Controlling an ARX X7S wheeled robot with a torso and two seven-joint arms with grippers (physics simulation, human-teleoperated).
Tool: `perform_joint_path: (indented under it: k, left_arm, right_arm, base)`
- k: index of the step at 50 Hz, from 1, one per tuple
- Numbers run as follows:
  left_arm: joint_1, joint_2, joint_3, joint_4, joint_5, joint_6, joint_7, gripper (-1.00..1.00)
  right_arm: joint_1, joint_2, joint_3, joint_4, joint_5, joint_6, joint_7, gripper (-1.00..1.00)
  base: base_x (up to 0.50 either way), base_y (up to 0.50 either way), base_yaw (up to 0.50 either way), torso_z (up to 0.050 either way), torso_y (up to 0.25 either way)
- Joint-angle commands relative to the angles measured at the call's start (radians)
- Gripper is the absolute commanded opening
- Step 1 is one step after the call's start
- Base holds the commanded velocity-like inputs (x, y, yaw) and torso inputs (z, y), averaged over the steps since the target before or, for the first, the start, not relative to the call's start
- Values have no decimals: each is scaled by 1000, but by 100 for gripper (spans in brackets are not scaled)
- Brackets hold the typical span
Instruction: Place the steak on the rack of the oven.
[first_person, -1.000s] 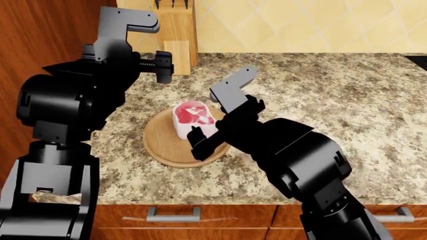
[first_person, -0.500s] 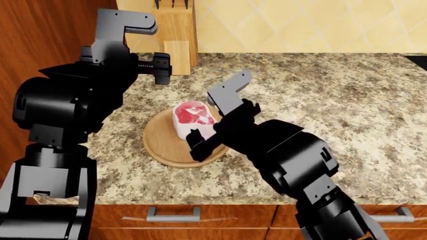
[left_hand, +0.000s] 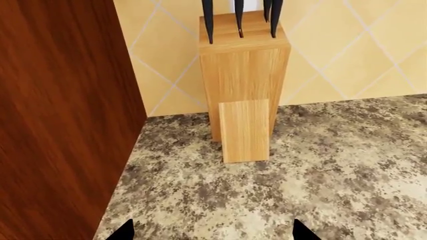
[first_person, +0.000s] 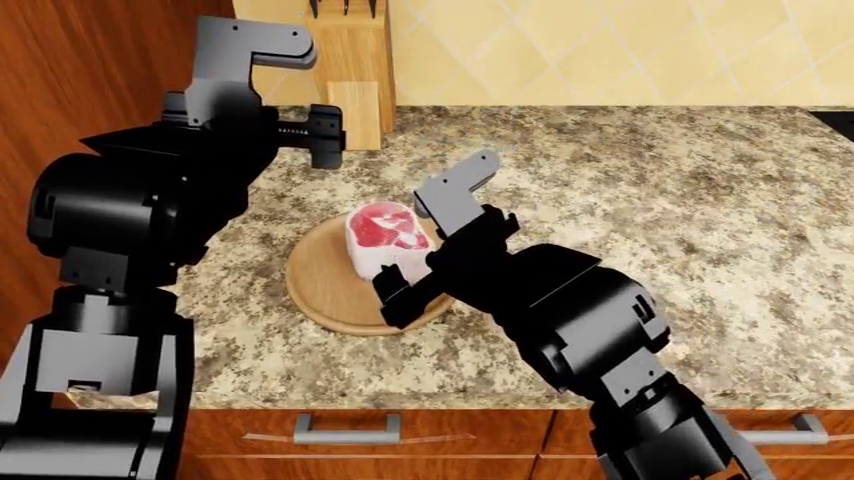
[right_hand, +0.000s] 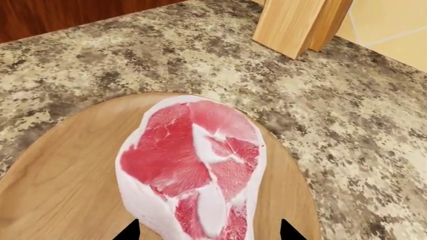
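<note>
The steak (first_person: 384, 236), red-pink on top with pale sides, lies on a round wooden board (first_person: 324, 292) on the granite counter. In the right wrist view the steak (right_hand: 193, 165) fills the middle, and its near end sits between my right gripper's (right_hand: 208, 234) two open fingertips. In the head view my right gripper (first_person: 404, 272) is low at the steak's right side. My left gripper (first_person: 320, 135) is open and empty, held above the counter at the back left, facing the knife block (left_hand: 243, 75). The oven and its rack are out of view.
The wooden knife block (first_person: 350, 60) stands at the back against the tiled wall. A brown cabinet side (first_person: 80, 60) closes off the left. The counter's front edge has drawers with silver handles (first_person: 347, 428) below. A dark edge (first_person: 838, 122) shows at the far right.
My right arm has shifted a little left and closer to the steak. The left arm and the steak have barely moved.
</note>
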Motion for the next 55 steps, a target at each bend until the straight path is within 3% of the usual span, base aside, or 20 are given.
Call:
perform_joint_path:
  k: [1,38,39,55]
  left_arm:
    - [5,-3,2,-3,-5,7,-2,100]
    - [23,-17,9,6,-21,7,-10,100]
    - [22,-17,9,6,-21,6,-12,100]
    - [21,-19,10,16,-29,-2,-20,100]
  right_arm:
    - [6,-2,-11,30,0,-23,-3,100]
    - [17,-24,-45,192,0,-137,-23,100]
    - [15,-23,-41,186,4,-134,-20,-100]
    - [14,-11,-35,146,22,-116,1,-100]
  base:
    - [0,0,0,0,0]
    - [0,0,0,0,0]
    - [0,0,0,0,0]
    - [0,0,0,0,0]
